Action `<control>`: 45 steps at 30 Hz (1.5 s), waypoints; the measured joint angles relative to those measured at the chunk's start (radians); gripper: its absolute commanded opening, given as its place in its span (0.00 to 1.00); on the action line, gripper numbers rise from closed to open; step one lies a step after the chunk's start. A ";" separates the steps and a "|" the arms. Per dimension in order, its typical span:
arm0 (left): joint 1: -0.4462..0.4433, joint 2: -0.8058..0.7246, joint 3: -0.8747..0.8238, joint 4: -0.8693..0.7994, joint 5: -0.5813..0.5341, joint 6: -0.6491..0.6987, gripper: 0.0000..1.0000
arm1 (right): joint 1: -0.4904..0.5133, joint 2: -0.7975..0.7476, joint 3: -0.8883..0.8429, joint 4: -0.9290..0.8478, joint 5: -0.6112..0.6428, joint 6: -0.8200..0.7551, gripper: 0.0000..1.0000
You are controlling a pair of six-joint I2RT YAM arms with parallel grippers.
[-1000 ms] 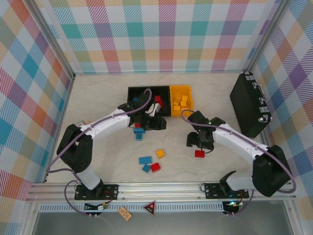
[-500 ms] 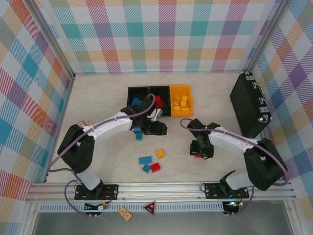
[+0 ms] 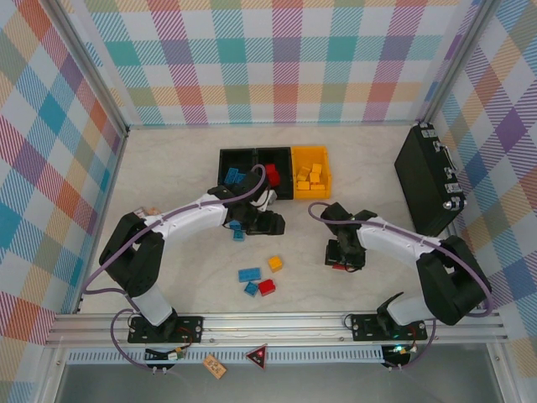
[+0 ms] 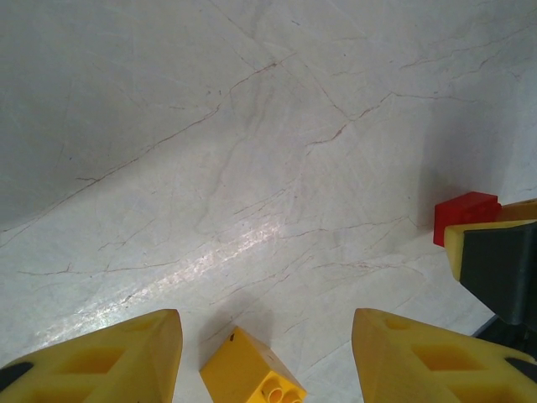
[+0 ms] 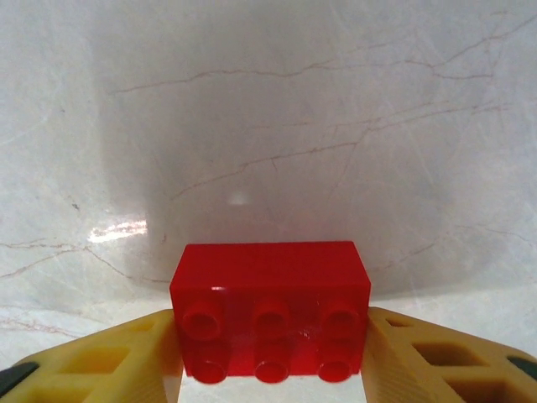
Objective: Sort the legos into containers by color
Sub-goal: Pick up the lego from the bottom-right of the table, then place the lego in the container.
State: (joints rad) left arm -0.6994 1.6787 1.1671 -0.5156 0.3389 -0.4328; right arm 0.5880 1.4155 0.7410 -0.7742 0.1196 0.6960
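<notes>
Three joined bins stand at the back: a black bin (image 3: 237, 161) holding blue legos, a black bin (image 3: 277, 189) with a red one, and a yellow-orange bin (image 3: 310, 191) with yellow ones. My right gripper (image 3: 342, 259) is shut on a red brick (image 5: 270, 315), its fingers pressed against both ends; the brick (image 3: 339, 266) rests on the table. My left gripper (image 3: 268, 222) is open (image 4: 267, 336), and a yellow brick (image 4: 252, 374) lies on the table in front of it. Loose blue (image 3: 249, 274), yellow (image 3: 275, 263) and red (image 3: 267, 286) bricks lie at front centre.
Two blue bricks (image 3: 237, 228) lie under the left arm's forearm. A large black case (image 3: 428, 180) stands along the right wall. The enclosure's checked walls close in the table on three sides. A small printed card (image 3: 216, 366) lies below the front rail.
My right gripper has moved down onto the red brick and closed on it. My left gripper has shifted slightly toward the front, away from the bins.
</notes>
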 measured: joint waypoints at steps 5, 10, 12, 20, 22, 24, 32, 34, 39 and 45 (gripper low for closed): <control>0.000 0.000 0.000 0.003 0.000 -0.001 0.56 | 0.000 0.014 0.002 0.010 0.000 -0.001 0.42; 0.000 0.000 -0.003 0.025 -0.009 -0.016 0.55 | 0.000 0.019 0.014 0.011 -0.005 -0.008 0.36; 0.000 -0.001 -0.015 0.037 -0.017 -0.024 0.56 | 0.000 0.019 0.024 0.010 -0.005 -0.013 0.35; 0.002 -0.082 -0.112 0.054 -0.083 -0.084 0.56 | 0.000 0.021 0.214 0.000 -0.013 -0.067 0.35; 0.006 -0.117 -0.134 0.060 -0.102 -0.103 0.56 | 0.000 0.041 0.281 0.006 -0.020 -0.086 0.35; 0.016 -0.153 -0.158 0.065 -0.122 -0.121 0.56 | 0.000 0.082 0.356 0.018 -0.031 -0.109 0.35; 0.081 -0.274 -0.244 0.074 -0.190 -0.185 0.56 | 0.000 0.274 0.612 0.044 -0.060 -0.182 0.35; 0.089 -0.294 -0.256 0.074 -0.203 -0.196 0.56 | 0.000 0.322 0.686 0.044 -0.064 -0.198 0.35; 0.097 -0.344 -0.284 0.071 -0.222 -0.215 0.56 | 0.000 0.446 0.863 0.029 -0.065 -0.241 0.36; 0.103 -0.356 -0.296 0.071 -0.229 -0.233 0.56 | -0.005 0.611 1.079 -0.018 -0.056 -0.280 0.36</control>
State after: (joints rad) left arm -0.5964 1.3224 0.8707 -0.4446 0.1097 -0.6662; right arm 0.5827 2.0266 1.8202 -0.7921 0.0631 0.4164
